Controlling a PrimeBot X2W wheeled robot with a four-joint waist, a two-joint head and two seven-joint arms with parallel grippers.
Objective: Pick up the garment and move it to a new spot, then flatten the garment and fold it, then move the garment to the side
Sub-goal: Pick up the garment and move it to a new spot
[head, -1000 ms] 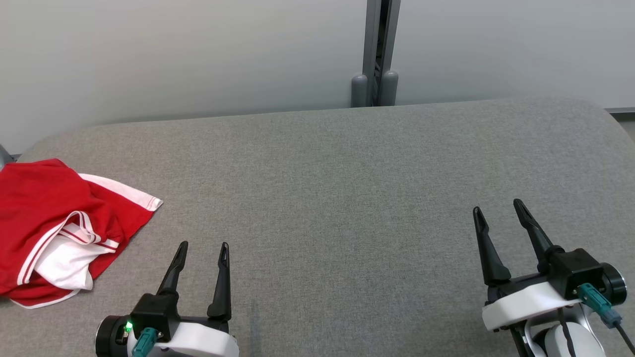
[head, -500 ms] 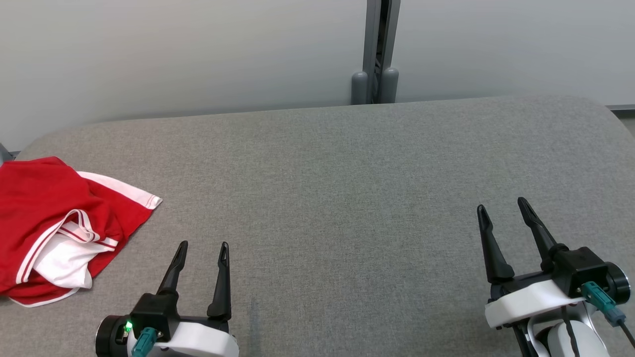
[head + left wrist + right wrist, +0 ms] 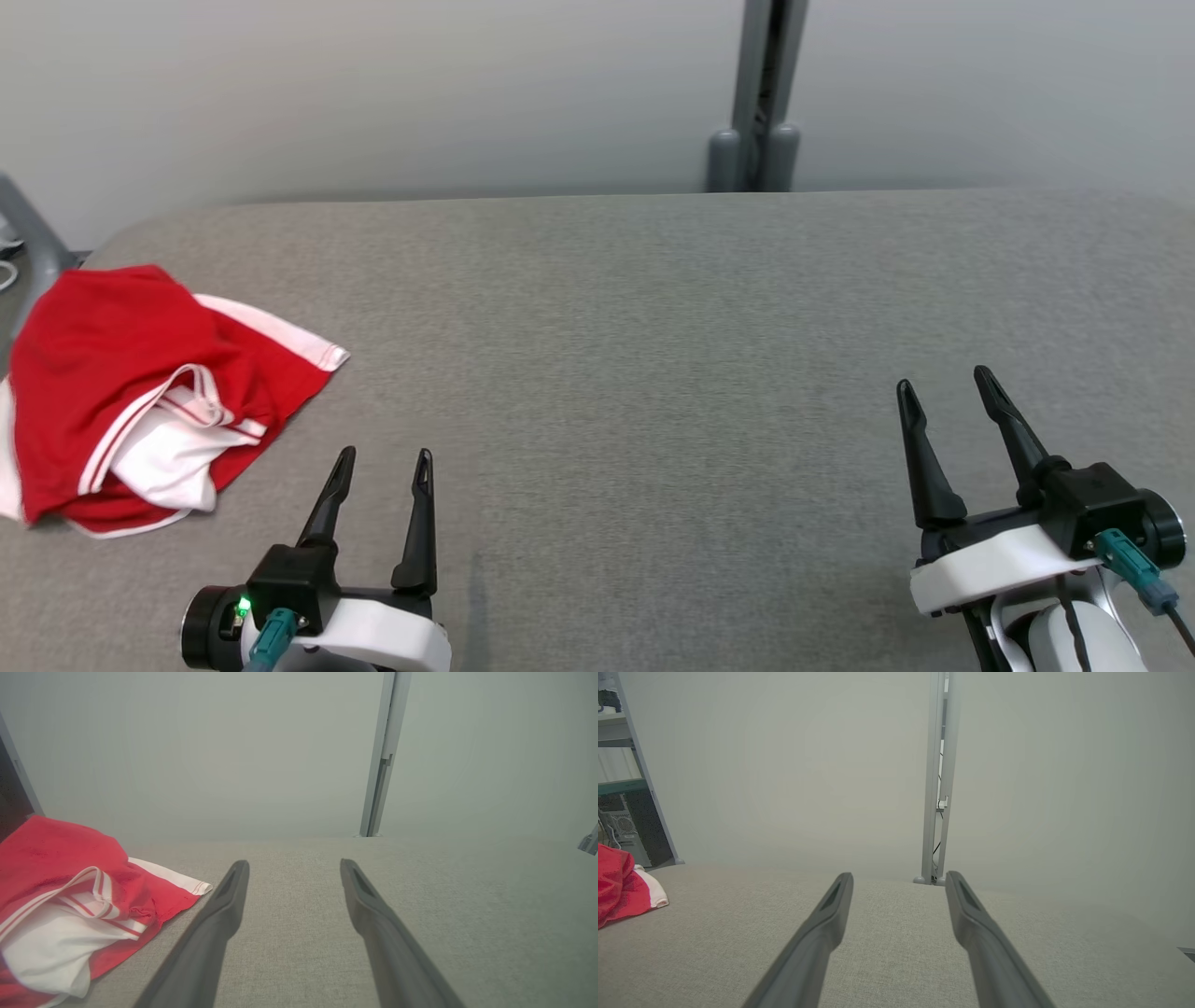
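Only the head camera has turned left; nothing on the desk [image 3: 653,308] has shifted. Crumpled red-and-white garment [image 3: 121,373] lies at its left end. Left tool [image 3: 385,455], spread and empty, is near the garment's right edge, the nearer one; right tool [image 3: 943,378], spread too, is well apart. No writing readable.

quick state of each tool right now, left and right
left tool: open, holding nothing
right tool: open, holding nothing

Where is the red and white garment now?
In the head view the garment lies crumpled at the left edge of the grey surface, left of the left fingers.
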